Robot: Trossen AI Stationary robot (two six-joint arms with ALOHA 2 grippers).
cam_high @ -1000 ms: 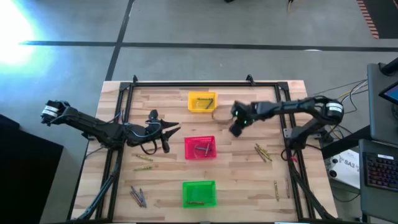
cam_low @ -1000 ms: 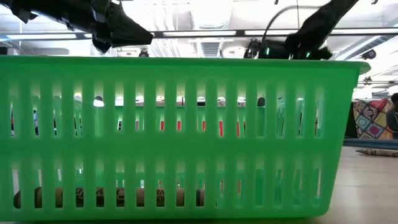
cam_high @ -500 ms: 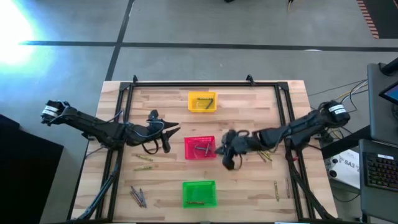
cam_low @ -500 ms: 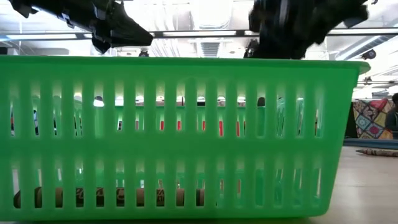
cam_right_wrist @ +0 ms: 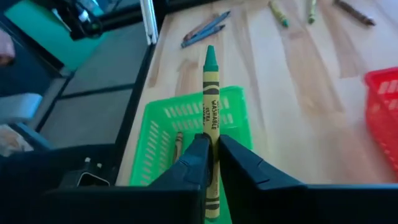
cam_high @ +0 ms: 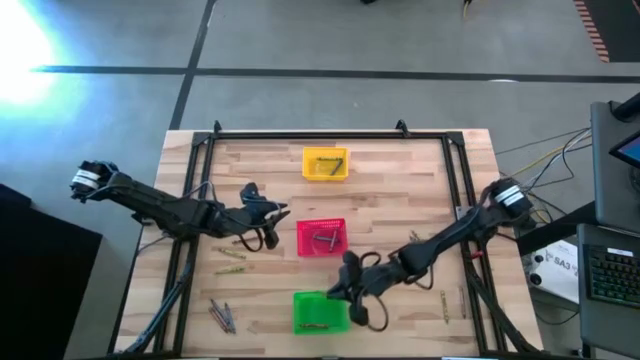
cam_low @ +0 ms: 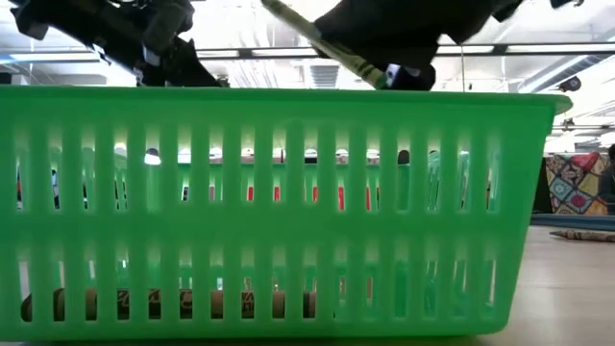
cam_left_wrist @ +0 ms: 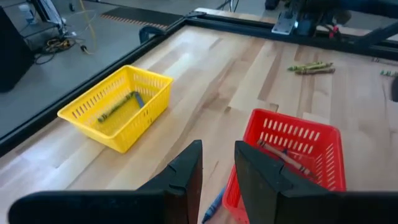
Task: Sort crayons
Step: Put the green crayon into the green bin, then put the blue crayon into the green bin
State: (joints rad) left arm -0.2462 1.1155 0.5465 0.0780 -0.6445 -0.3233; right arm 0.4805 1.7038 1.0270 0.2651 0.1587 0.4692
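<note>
My right gripper [cam_high: 352, 288] is shut on a green crayon [cam_right_wrist: 210, 93] above the right edge of the green basket [cam_high: 320, 311], in which one crayon [cam_right_wrist: 178, 144] lies. The held crayon also shows slanting above the basket's rim in the low view [cam_low: 322, 40]. My left gripper [cam_high: 266, 216] is open just left of the red basket [cam_high: 322, 237], which holds crayons [cam_left_wrist: 283, 158]. A bluish crayon [cam_left_wrist: 213, 204] shows low between its fingers, beside that basket. The yellow basket [cam_high: 325, 163] at the far side holds two crayons [cam_left_wrist: 118, 107]. My right gripper pinches the green crayon's rear half [cam_right_wrist: 211, 149] between its two fingers. The crayon lies along the fingers, and its pointed end [cam_right_wrist: 210, 55] sticks out past them. It is lifted clear above the green basket and slants in the low view.
Loose crayons lie on the wooden table: at the left [cam_high: 232, 255], the near left [cam_high: 222, 315], the right [cam_high: 425, 246] and the near right [cam_high: 444, 305]. A black frame [cam_high: 300, 134] rings the table. The green basket's wall [cam_low: 288, 211] fills the low view.
My right gripper has swept from beside the yellow basket toward the table's near edge, passing right of the red basket, and now stands over the green basket's right edge. It has carried the green crayon along, clear of the table.
</note>
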